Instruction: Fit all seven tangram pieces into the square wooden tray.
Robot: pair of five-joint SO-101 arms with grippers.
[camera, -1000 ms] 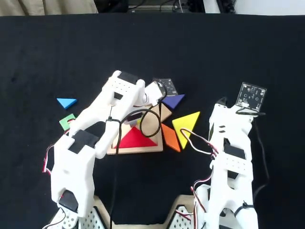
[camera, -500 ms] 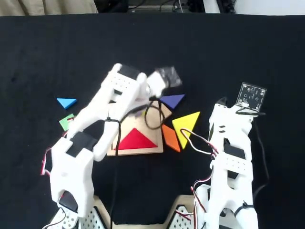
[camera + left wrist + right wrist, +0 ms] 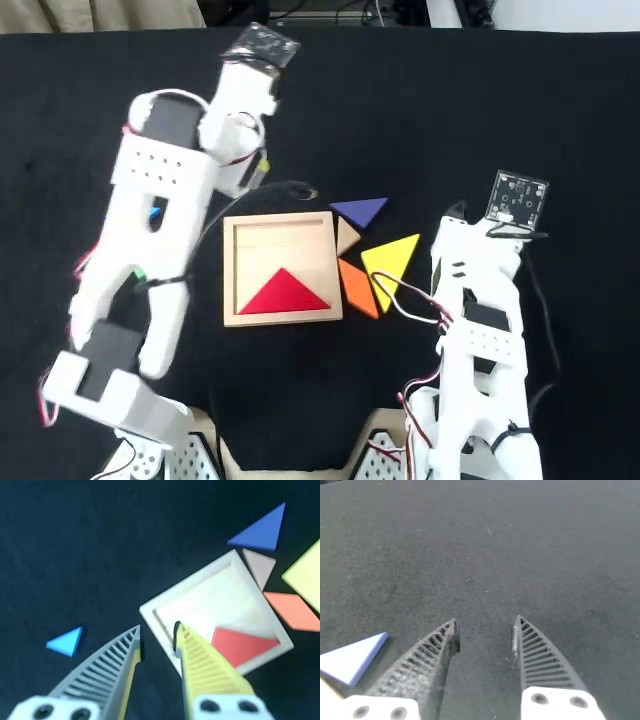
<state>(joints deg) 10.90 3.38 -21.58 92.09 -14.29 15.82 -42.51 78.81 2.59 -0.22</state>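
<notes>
The square wooden tray (image 3: 278, 240) lies mid-table with a red triangle (image 3: 283, 293) in its near half. Just right of it lie a dark blue triangle (image 3: 360, 210), a small beige triangle (image 3: 346, 235), a yellow triangle (image 3: 392, 258) and an orange parallelogram (image 3: 358, 287). My left gripper (image 3: 157, 630) hangs open and empty above the tray's (image 3: 200, 597) back-left corner, with a light blue triangle (image 3: 65, 641) off to one side. My right gripper (image 3: 485, 625) is open over bare cloth, beside the dark blue triangle (image 3: 352, 657).
The left arm (image 3: 160, 200) stands tall over the table's left part and covers most of a light blue piece (image 3: 155, 213) and a green piece (image 3: 138, 272). The right arm (image 3: 480, 320) stands right of the pieces. Black cloth covers the table.
The left arm has risen and swung back and to the left, off the tray, which now lies uncovered. The right arm has hardly moved.
</notes>
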